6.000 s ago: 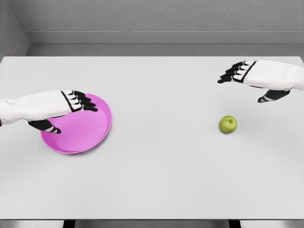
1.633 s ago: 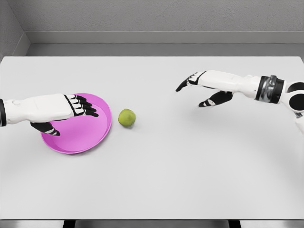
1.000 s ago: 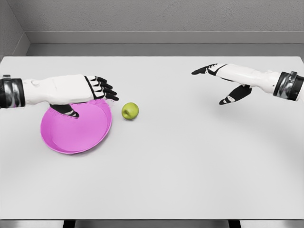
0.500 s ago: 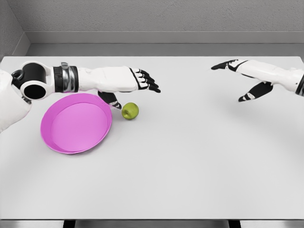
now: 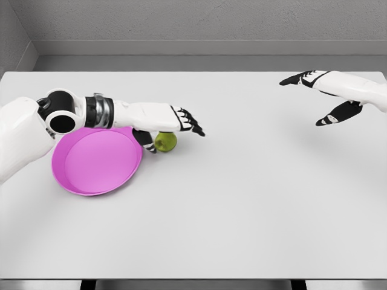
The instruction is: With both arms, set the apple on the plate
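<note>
Lowered, left robot hand (image 5: 175, 121) now covers unlabeled apple (image 5: 165, 142) beside plate (image 5: 91, 181).

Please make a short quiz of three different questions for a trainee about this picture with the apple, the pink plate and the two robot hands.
1. True or false: the apple lies on the plate.
2. Which hand is over the apple: A) the left hand, B) the right hand?
3. Fill in: the apple rests on the table, just beyond the plate's ____ rim as the picture shows it.

Key
1. False: it is on the table beside the plate.
2. A. The left hand's fingers are spread above it, not closed on it; the right hand is open near the far right edge.
3. right
</note>
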`<move>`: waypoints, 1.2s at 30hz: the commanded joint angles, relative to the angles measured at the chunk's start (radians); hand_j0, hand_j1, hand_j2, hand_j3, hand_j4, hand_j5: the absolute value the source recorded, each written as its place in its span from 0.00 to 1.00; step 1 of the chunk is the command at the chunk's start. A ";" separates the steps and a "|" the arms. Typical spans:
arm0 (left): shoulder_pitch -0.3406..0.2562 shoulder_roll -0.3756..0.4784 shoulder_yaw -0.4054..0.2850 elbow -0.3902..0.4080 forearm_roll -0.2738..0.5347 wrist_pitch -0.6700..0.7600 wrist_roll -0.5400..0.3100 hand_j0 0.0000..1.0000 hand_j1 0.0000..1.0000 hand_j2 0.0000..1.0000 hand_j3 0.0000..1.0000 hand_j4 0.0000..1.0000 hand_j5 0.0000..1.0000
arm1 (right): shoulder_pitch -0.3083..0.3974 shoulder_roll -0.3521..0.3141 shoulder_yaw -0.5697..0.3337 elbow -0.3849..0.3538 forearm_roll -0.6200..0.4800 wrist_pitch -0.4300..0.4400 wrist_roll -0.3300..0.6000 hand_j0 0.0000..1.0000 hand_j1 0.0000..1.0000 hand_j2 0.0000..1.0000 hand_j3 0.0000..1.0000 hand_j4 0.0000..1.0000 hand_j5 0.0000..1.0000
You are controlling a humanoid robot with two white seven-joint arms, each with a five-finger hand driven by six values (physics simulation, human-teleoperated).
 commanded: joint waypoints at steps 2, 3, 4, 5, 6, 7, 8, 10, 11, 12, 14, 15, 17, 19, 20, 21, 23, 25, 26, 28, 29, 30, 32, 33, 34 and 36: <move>0.000 -0.005 0.000 0.032 0.004 0.002 0.000 1.00 1.00 1.00 1.00 1.00 1.00 | 0.000 -0.001 -0.001 0.000 -0.006 0.003 0.000 1.00 1.00 1.00 1.00 1.00 1.00; 0.000 -0.006 0.000 0.046 0.004 0.002 0.000 1.00 1.00 1.00 1.00 1.00 1.00 | 0.002 0.001 -0.001 0.000 -0.006 0.003 0.000 1.00 1.00 1.00 1.00 1.00 1.00; 0.000 -0.011 0.000 0.069 0.004 0.002 0.000 1.00 1.00 1.00 1.00 1.00 1.00 | 0.002 0.003 -0.001 0.000 -0.008 0.003 0.000 1.00 1.00 1.00 1.00 1.00 1.00; -0.002 -0.015 0.000 0.075 0.004 0.002 0.000 1.00 1.00 1.00 1.00 1.00 1.00 | 0.002 0.003 -0.001 0.001 -0.006 0.003 0.000 1.00 1.00 1.00 1.00 1.00 1.00; -0.002 -0.018 0.000 0.087 0.006 0.002 -0.002 1.00 1.00 1.00 1.00 1.00 1.00 | 0.003 0.003 -0.001 0.003 -0.006 0.003 0.000 1.00 1.00 1.00 1.00 1.00 1.00; -0.002 -0.021 0.000 0.089 0.006 0.002 -0.003 1.00 1.00 1.00 1.00 1.00 1.00 | 0.003 0.003 -0.001 0.003 -0.006 0.003 0.000 1.00 1.00 1.00 1.00 1.00 1.00; -0.002 -0.026 -0.002 0.087 0.006 0.002 -0.005 1.00 1.00 1.00 1.00 1.00 1.00 | 0.003 0.003 -0.001 0.004 -0.006 0.003 0.000 1.00 1.00 1.00 1.00 1.00 1.00; 0.000 -0.028 -0.002 0.089 0.006 0.002 -0.017 1.00 1.00 1.00 1.00 1.00 1.00 | 0.009 0.003 -0.001 0.004 -0.006 0.003 0.000 1.00 1.00 1.00 1.00 1.00 1.00; -0.002 -0.028 -0.008 0.087 0.008 0.002 -0.022 1.00 1.00 1.00 1.00 1.00 1.00 | 0.012 0.003 -0.001 0.006 -0.006 0.003 0.000 1.00 1.00 1.00 1.00 1.00 1.00; -0.005 -0.028 -0.009 0.087 0.009 0.002 -0.034 1.00 1.00 1.00 1.00 1.00 1.00 | 0.012 0.004 -0.001 0.006 -0.006 0.003 0.000 1.00 1.00 1.00 1.00 1.00 1.00; -0.014 -0.028 -0.009 0.087 0.009 0.002 -0.037 0.99 0.99 0.99 0.99 0.99 0.99 | 0.012 0.006 -0.001 0.006 -0.006 0.003 0.000 1.00 1.00 1.00 1.00 1.00 1.00; -0.014 -0.028 -0.011 0.087 0.009 0.002 -0.037 0.99 0.99 0.99 0.99 0.99 0.99 | 0.012 0.007 -0.001 0.007 -0.006 0.003 0.000 1.00 1.00 1.00 1.00 1.00 1.00; -0.017 -0.028 -0.017 0.089 0.011 0.002 -0.038 0.98 0.98 0.98 0.98 0.98 0.98 | 0.012 0.007 -0.001 0.007 -0.006 0.003 0.000 1.00 1.00 1.00 1.00 1.00 1.00; -0.029 -0.026 -0.019 0.090 0.011 0.002 -0.038 0.98 0.98 0.98 0.98 0.98 0.98 | 0.012 0.007 -0.001 0.007 -0.006 0.003 0.000 1.00 1.00 1.00 1.00 1.00 1.00; -0.031 -0.026 -0.022 0.089 0.012 0.002 -0.038 0.98 0.98 0.98 0.98 0.98 0.98 | 0.012 0.007 -0.001 0.007 -0.006 0.003 0.000 1.00 1.00 1.00 1.00 1.00 1.00; -0.035 -0.028 -0.042 0.089 0.014 0.002 -0.038 0.98 0.98 0.98 0.98 0.98 0.98 | 0.011 0.007 -0.001 0.007 -0.006 0.003 0.000 1.00 1.00 1.00 1.00 1.00 1.00; -0.055 -0.035 -0.068 0.087 0.017 0.002 -0.037 0.98 0.98 0.98 0.98 0.98 0.98 | 0.011 0.007 -0.001 0.007 -0.006 0.003 0.000 1.00 1.00 1.00 1.00 1.00 1.00; -0.058 -0.037 -0.069 0.087 0.018 0.002 -0.035 0.98 0.98 0.98 0.98 0.98 0.98 | 0.011 0.007 -0.001 0.007 -0.006 0.003 0.000 1.00 1.00 1.00 1.00 1.00 1.00; -0.063 -0.037 -0.069 0.089 0.018 0.002 -0.035 0.98 0.98 0.98 0.98 0.98 0.98 | 0.011 0.009 -0.001 0.007 -0.006 0.003 0.000 1.00 1.00 1.00 1.00 1.00 1.00; -0.064 -0.041 -0.069 0.085 0.020 0.002 -0.035 0.96 0.96 0.96 0.96 0.96 0.96 | 0.012 0.009 -0.001 0.007 -0.006 0.003 0.000 1.00 1.00 1.00 1.00 1.00 1.00; -0.064 -0.041 -0.069 0.087 0.020 0.003 -0.035 0.96 0.96 0.96 0.96 0.96 0.96 | 0.012 0.009 -0.001 0.006 -0.006 0.003 0.000 1.00 1.00 1.00 1.00 1.00 1.00; -0.064 -0.043 -0.069 0.087 0.020 0.015 -0.035 0.96 0.96 0.96 0.96 0.96 0.96 | 0.012 0.009 -0.001 0.007 -0.006 0.003 0.000 1.00 1.00 1.00 1.00 1.00 1.00; -0.064 -0.049 -0.069 0.087 0.018 0.046 -0.035 0.96 0.96 0.96 0.96 0.96 0.96 | 0.012 0.009 -0.001 0.007 -0.006 0.003 0.000 1.00 1.00 1.00 1.00 1.00 1.00; -0.064 -0.049 -0.071 0.089 0.018 0.049 -0.035 0.96 0.96 0.96 0.96 0.96 0.96 | 0.012 0.009 -0.001 0.007 -0.006 0.003 0.000 1.00 1.00 1.00 1.00 1.00 1.00; -0.064 -0.049 -0.074 0.087 0.017 0.052 -0.035 0.95 0.95 0.95 0.95 0.95 0.95 | 0.012 0.009 -0.001 0.007 -0.006 0.003 0.000 1.00 1.00 1.00 1.00 1.00 1.00; -0.064 -0.051 -0.075 0.089 0.014 0.052 -0.037 0.94 0.94 0.94 0.94 0.94 0.94 | 0.012 0.009 -0.001 0.006 -0.006 0.003 0.000 1.00 1.00 1.00 1.00 1.00 1.00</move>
